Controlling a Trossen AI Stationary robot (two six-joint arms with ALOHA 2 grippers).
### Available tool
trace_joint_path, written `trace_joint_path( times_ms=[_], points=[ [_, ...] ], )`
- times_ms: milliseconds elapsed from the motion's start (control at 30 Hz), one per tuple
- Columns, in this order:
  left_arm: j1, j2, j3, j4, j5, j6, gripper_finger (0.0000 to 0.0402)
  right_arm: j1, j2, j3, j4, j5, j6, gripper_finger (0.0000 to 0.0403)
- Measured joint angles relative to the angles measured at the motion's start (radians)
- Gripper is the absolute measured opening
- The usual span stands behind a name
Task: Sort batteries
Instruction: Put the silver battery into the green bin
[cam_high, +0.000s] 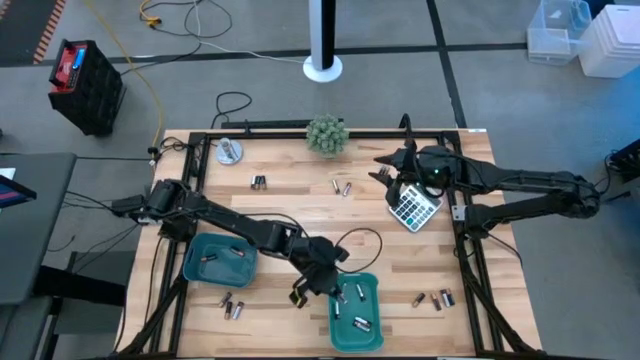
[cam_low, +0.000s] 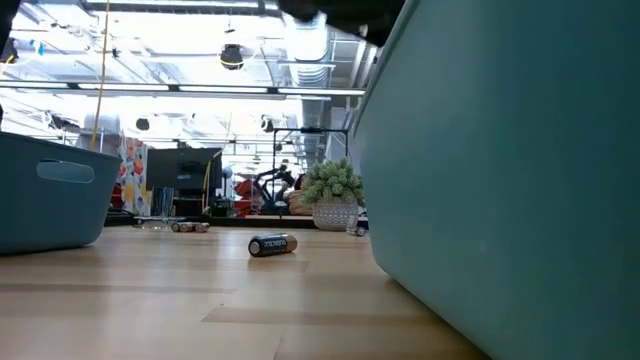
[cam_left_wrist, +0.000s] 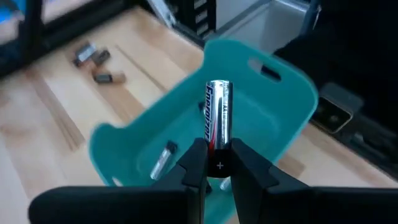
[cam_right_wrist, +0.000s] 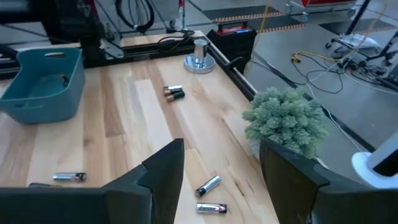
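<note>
- My left gripper (cam_left_wrist: 216, 163) pinches a silvery battery (cam_left_wrist: 217, 115) upright between its fingers (cam_left_wrist: 194, 165), over the teal tray (cam_high: 371, 337) at the table's front edge, middle.
- That tray already has several batteries (cam_high: 360, 322) lying in it.
- My second teal tray (cam_high: 196, 268) sits toward the left edge with a couple of cells (cam_high: 209, 259) inside.
- Loose batteries lie on the table (cam_high: 290, 195): three near the back, a pair (cam_high: 342, 186) by the plant (cam_high: 327, 134), some (cam_high: 232, 306) at the front left, some (cam_high: 434, 299) at the front right.
- My right gripper (cam_right_wrist: 221, 165) is partly open and empty, near the back right above the calculator (cam_high: 413, 208).
</note>
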Motion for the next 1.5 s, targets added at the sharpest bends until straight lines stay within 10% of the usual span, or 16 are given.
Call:
trace_joint_path(
  times_ms=[200,567,1000,1500],
  points=[
    [-0.003,0.040,0.000,0.040,-0.042,-0.081,0.0049,-0.001,-0.001,0.000,0.002,0.000,0.001,0.0224],
    [-0.001,0.039,0.000,-0.006,-0.146,-0.128,0.0218,0.000,-0.001,0.000,-0.002,0.000,0.019,0.0224],
    [-0.002,-0.097,0.000,-0.070,-0.401,-0.160,0.0184,-0.095,0.020,0.000,-0.054,-0.001,0.113,0.0223],
    [-0.002,-0.255,-0.172,0.030,-0.595,-0.284,0.0173,-0.235,0.374,0.000,-0.021,-0.108,0.179,0.0223]
  ],
)
